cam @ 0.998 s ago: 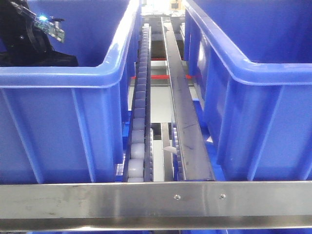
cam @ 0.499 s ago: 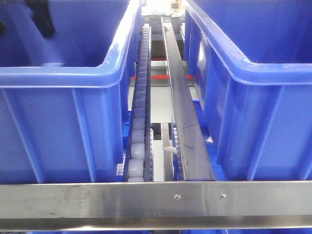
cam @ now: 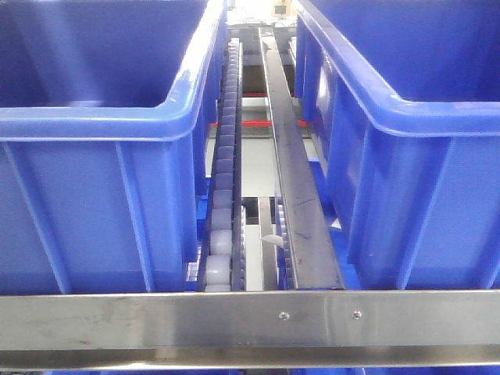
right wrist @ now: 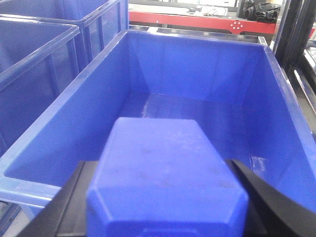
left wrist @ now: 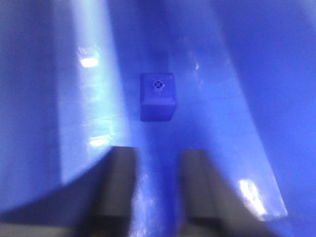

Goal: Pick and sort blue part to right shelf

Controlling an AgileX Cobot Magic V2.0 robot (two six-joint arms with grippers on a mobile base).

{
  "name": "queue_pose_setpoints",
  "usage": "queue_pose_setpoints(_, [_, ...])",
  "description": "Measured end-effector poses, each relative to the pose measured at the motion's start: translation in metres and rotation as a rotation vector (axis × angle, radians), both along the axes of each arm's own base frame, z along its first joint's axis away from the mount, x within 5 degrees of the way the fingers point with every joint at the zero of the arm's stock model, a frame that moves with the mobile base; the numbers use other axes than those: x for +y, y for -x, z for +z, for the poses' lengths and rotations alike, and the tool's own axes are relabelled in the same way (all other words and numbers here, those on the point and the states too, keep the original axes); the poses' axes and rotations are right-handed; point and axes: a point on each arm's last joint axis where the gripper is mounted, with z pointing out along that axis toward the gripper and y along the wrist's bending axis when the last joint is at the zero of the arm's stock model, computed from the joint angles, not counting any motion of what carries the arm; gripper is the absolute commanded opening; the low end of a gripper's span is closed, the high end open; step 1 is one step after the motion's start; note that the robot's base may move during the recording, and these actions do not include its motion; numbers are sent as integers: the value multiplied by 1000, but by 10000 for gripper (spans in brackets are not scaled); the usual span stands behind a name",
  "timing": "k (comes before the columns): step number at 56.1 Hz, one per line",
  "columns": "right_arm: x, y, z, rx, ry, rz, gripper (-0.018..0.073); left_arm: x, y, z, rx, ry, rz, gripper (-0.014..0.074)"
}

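In the right wrist view my right gripper point(right wrist: 164, 200) is shut on a matte blue part point(right wrist: 165, 173), its black fingers point(right wrist: 74, 197) pressed on both sides. It hangs above the near rim of a large blue bin point(right wrist: 197, 69). The left wrist view looks down inside a blue bin point(left wrist: 237, 98), where another small blue part point(left wrist: 157, 96) lies on the floor. My left gripper point(left wrist: 157, 157) is open above and short of it, nothing between its fingers. The front view shows the right shelf's steel crossbar point(cam: 234, 319), with neither gripper in sight.
Two large blue bins point(cam: 94, 195) point(cam: 406, 156) stand on the shelf either side of a white roller track point(cam: 223, 195) and a steel rail point(cam: 293, 180). In the right wrist view other blue bins point(right wrist: 34, 54) sit to the left, and a red beam point(right wrist: 197, 22) runs behind.
In the front view the black left arm was at the top left inside the left bin one second ago. It drew back and has left that view.
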Motion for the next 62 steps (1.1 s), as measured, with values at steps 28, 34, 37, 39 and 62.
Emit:
queue_pose_setpoints(28, [1,-15,29,193,-66,-91,237,26,119,-36,-356,94,16,127])
queue_pose_setpoints(34, [5,-29,47,283,-66,-130,237,29,129,-42,-398,92,17,127])
queue_pose_setpoints(37, [9,-36,54,322,-62,-141,237,29,131,-44,-407,88,18,127])
queue_pose_setpoints(39, [12,-43,59,350,-57,-150,237,30,132,-46,-407,89,18,127])
queue_pose_setpoints(62, [61,-141,80,654,93,-170,237,30,132,-49,-407,75,21,127])
